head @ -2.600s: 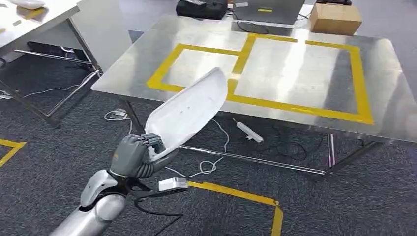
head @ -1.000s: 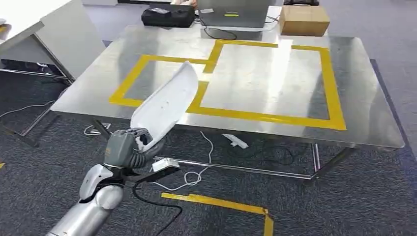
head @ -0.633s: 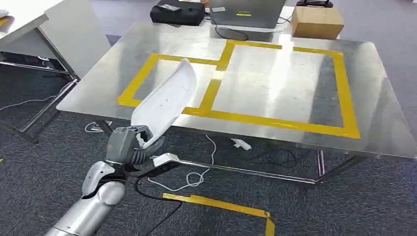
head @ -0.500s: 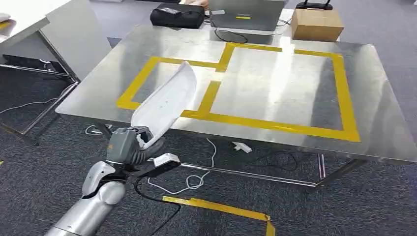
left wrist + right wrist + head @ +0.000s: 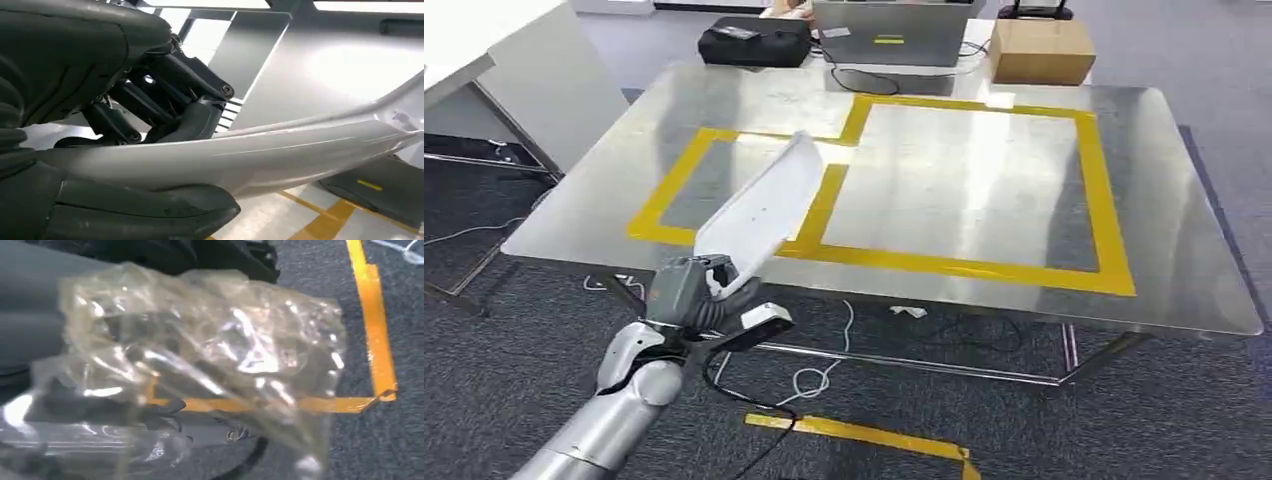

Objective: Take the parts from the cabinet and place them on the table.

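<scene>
In our left hand (image 5: 692,297) we grip a long, curved white shell part (image 5: 759,212) by its lower end; our right hand (image 5: 45,335) holds a crinkled clear plastic bag (image 5: 200,365), contents indistinct.

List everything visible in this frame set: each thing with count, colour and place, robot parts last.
Long curved white plastic part: one, white, held up over the table's near left edge.
Clear crinkled plastic bag: one, transparent, in front of the right wrist camera, above the carpet.
Steel table: one, silver, with yellow tape rectangles.
Cardboard box: one, brown, far table edge.
Laptop: one, grey, far edge.
Black bag: one, far left.
Floor tape: yellow, on grey carpet.
Left hand: grey, grips the part's lower end.
</scene>
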Available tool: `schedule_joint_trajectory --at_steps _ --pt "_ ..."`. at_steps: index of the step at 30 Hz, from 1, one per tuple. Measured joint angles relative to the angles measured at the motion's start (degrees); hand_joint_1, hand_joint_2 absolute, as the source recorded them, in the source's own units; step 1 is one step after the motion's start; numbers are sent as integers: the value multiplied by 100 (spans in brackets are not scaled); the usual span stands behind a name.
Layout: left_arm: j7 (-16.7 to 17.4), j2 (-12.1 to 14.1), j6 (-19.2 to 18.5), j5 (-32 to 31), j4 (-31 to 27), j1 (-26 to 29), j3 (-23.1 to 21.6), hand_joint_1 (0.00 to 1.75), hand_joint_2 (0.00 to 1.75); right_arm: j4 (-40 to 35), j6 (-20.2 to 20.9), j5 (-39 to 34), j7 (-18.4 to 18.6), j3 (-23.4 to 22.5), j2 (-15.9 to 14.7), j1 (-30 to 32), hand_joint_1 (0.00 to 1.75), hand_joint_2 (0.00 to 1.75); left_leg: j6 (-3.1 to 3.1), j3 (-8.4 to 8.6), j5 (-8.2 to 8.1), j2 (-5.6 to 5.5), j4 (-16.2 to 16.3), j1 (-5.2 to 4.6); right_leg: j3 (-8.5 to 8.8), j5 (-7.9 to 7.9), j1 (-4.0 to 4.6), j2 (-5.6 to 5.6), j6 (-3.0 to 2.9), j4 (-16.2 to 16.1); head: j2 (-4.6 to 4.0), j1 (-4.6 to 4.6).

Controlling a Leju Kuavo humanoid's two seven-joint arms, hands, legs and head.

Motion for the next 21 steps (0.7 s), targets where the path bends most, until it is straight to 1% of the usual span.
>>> schedule_joint_trajectory --at_steps 1,2,3,4,5,6,7,8,9,10,11,12,13,14,15,16,17,18,19,20,21 --pt "7 -2 2 -2 53 -41 0 175 175 -2 2 4 0 4 0 -13 0 0 34 69 -97 4 -111 -32 57 -51 42 3 53 26 0 18" --pt "22 -15 2 -13 79 -82 -2 175 175 -4 2 4 4 7 0 -20 0 0 48 126 -213 4 -275 -35 12 -53 25 5 87 22 0 2" --pt "31 -22 0 -17 112 -94 -4 175 175 -4 2 4 6 11 0 -12 0 0 53 102 -208 -2 -252 -44 9 -45 16 -3 118 -3 0 20" --pt "31 -28 0 -17 136 -95 -2 175 175 -4 2 4 9 24 0 -8 0 0 77 100 -223 -10 -255 -47 32 -54 12 -14 152 -38 0 2" --pt "31 -31 0 -20 153 -103 4 175 175 -4 2 4 9 31 0 -26 0 0 96 142 -228 -19 -313 -14 72 -85 35 -20 199 -48 0 13" --pt "31 -46 0 -22 169 -107 9 175 175 -4 2 4 4 33 -15 -21 0 0 116 208 -224 -16 -361 16 16 -135 21 -22 221 20 0 13" --pt "29 -59 2 -22 184 -138 9 175 175 -4 0 4 2 37 -15 -27 0 0 159 238 -252 -11 -370 24 -74 -223 23 -30 233 220 0 39" --pt "31 -74 2 -30 205 -172 11 175 175 -7 2 4 4 39 -15 -33 0 0 189 254 -276 -12 -369 23 -368 -421 8 -33 251 730 0 44" --pt "31 -88 2 -42 223 -177 11 175 175 -9 11 7 11 42 -15 -37 0 0 193 274 -304 -11 -369 18 -665 -582 3 -33 266 1209 0 31" --pt "31 -90 4 -52 245 -178 11 175 175 -9 13 13 11 46 -13 -27 0 0 198 299 -334 -12 -367 14 -940 -675 4 -33 277 1619 0 35" --pt "31 -94 2 -55 278 -178 11 175 175 -9 13 13 17 50 -15 -14 0 0 198 342 -370 -15 -366 12 -1135 -639 5 -33 287 1835 0 37" --pt "35 -101 -4 -63 323 -183 9 175 175 -9 13 13 17 57 -15 -6 0 0 193 411 -418 -20 -366 12 -1175 -395 5 -34 288 1718 0 33" --pt "37 -103 -11 -79 352 -197 7 175 175 -9 15 13 20 66 -15 -7 0 0 182 480 -465 -26 -366 13 -1082 -77 4 -34 280 1376 0 39" --pt "55 -109 -22 -107 383 -223 0 175 175 -9 17 13 22 79 -17 -6 0 0 168 558 -514 -28 -366 14 -900 278 4 -39 263 870 0 37" --pt "63 -129 -24 -122 420 -262 -7 175 175 -9 17 13 22 85 -22 -7 0 0 149 635 -572 -28 -367 14 -698 596 4 -53 244 317 0 39" --pt "72 -144 -31 -135 468 -304 -11 175 175 -9 17 13 39 87 -28 -11 0 0 109 659 -608 -29 -376 -13 -624 475 27 -65 228 246 0 37" --pt "85 -151 -44 -146 503 -364 -18 175 175 -9 20 15 35 90 -28 -26 0 0 71 648 -634 -37 -351 -19 -474 411 40 -66 186 77 0 46" --pt "94 -157 -44 -166 529 -389 -20 175 175 -13 28 17 44 92 -28 -45 0 0 46 646 -626 -32 -367 -19 -501 391 42 -61 143 111 0 35" --pt "112 -162 -44 -173 558 -401 -24 175 175 -15 28 17 41 96 -28 -33 0 0 20 665 -642 -25 -389 -14 -500 365 50 -51 107 108 0 2" --pt "111 -175 -46 -175 580 -417 -35 175 175 -17 26 17 41 103 -28 -27 0 0 -16 688 -669 -24 -399 -21 -479 346 38 -45 73 97 0 9" --pt "111 -188 -44 -177 586 -423 -37 175 175 -31 28 20 41 111 -26 -18 0 0 -50 698 -729 -26 -362 -6 -415 346 -4 -49 48 51 2 4"
